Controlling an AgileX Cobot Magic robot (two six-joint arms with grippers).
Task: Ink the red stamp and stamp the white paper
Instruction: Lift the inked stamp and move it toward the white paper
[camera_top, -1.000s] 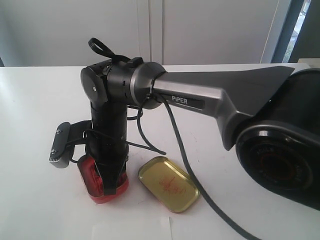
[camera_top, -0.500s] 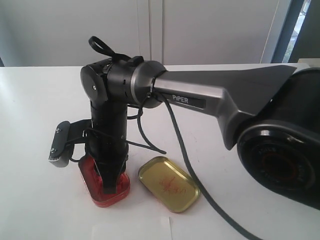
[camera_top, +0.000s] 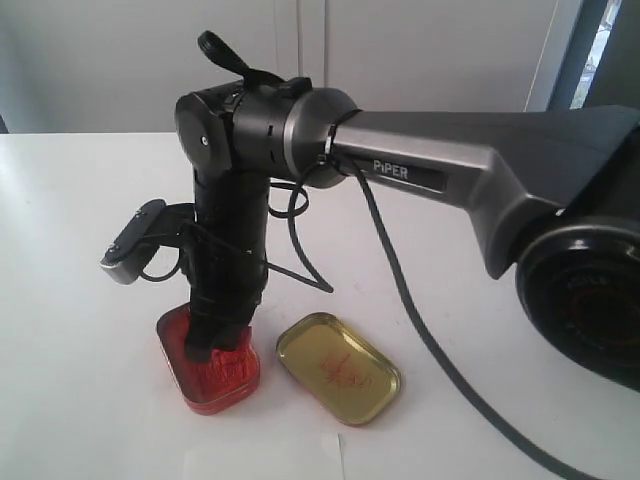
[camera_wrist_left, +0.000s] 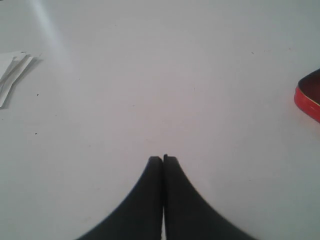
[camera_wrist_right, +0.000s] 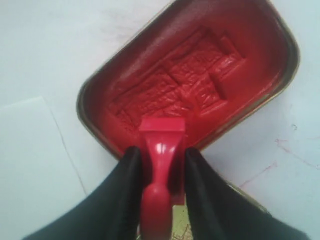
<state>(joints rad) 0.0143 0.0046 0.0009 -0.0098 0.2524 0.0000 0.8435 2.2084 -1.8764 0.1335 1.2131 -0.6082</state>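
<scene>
My right gripper (camera_wrist_right: 160, 152) is shut on the red stamp (camera_wrist_right: 161, 145), gripping its handle with the square base pointing down. The stamp hangs just above the near edge of the open tin of red ink pad (camera_wrist_right: 200, 75), whose surface shows pressed marks. In the exterior view the right gripper (camera_top: 215, 335) stands upright over the red tin (camera_top: 212, 370), and its fingers hide the stamp. The white paper (camera_top: 265, 460) lies at the table's front edge, and it shows beside the tin (camera_wrist_right: 35, 160) in the right wrist view. My left gripper (camera_wrist_left: 163, 159) is shut and empty over bare tabletop.
The tin's gold lid (camera_top: 338, 367) lies open side up just right of the red tin. The right arm (camera_top: 450, 175) and its black cable (camera_top: 400, 290) stretch across the table from the right. A red tin edge (camera_wrist_left: 310, 97) and white scraps (camera_wrist_left: 10, 75) show in the left wrist view.
The right arm has lifted and shifted slightly right, raising the gripper and stamp off the ink pad. The tin, lid and paper have not moved.
</scene>
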